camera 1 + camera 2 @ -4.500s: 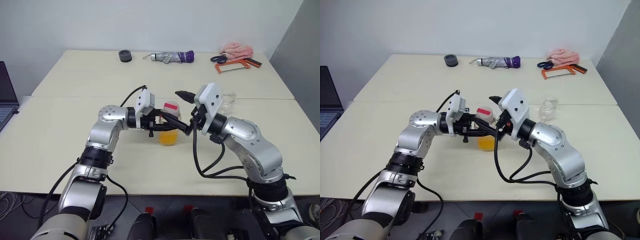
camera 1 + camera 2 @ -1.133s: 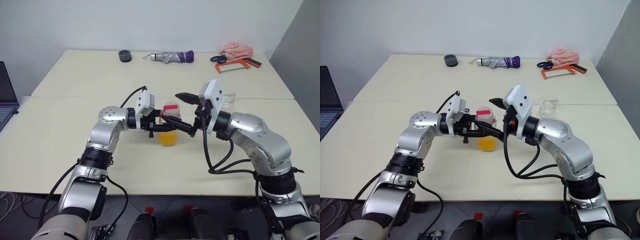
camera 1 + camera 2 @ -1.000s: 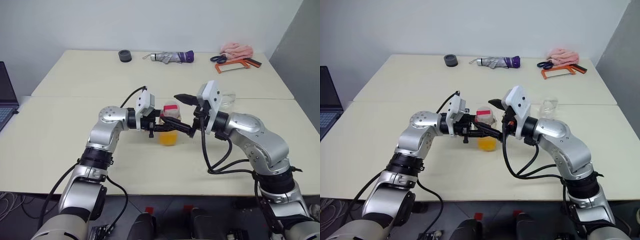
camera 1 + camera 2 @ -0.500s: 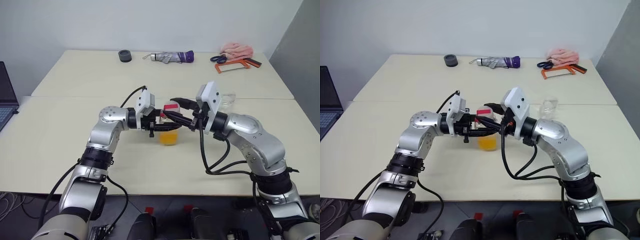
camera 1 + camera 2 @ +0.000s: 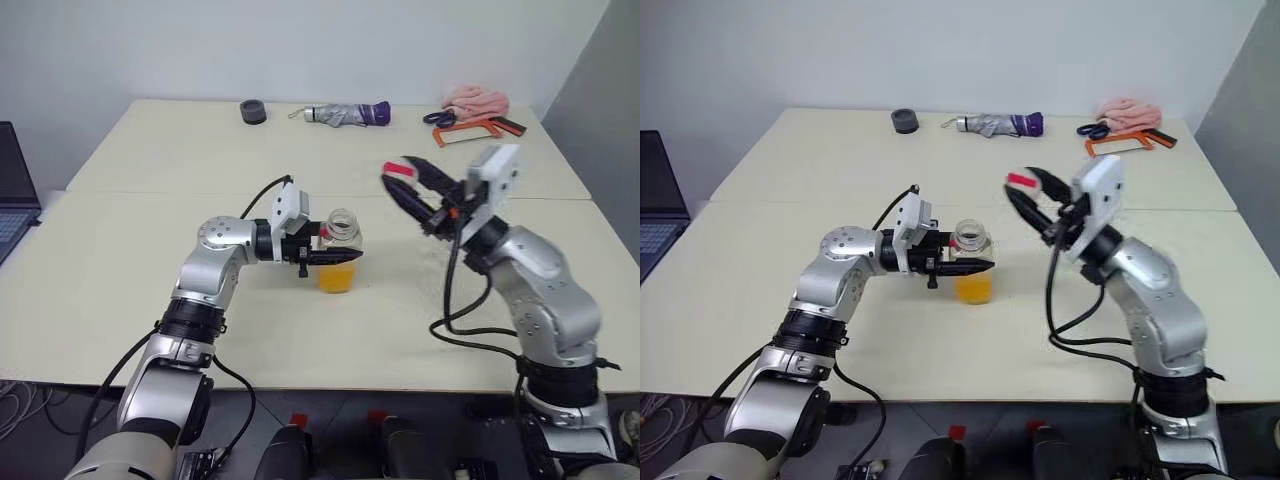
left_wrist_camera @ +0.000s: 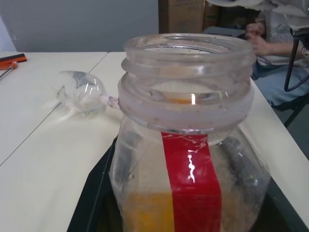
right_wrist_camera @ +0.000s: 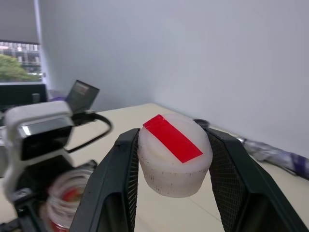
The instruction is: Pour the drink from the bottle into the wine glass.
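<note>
Bottle uncapped, clamped in left pincer — right pincer grips its cap well apart.

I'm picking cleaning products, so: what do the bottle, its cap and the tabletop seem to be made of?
Bottle: clear, slightly cloudy plastic by its look, with a moulded threaded neck and glossy red tape. Cap: matt white, probably plastic, with a red strip on top. Table: smooth, pale cream, matt surface, likely laminate; hard to confirm.

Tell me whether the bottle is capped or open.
Open: the bottle mouth is bare, and the right pincer holds its cap.
</note>
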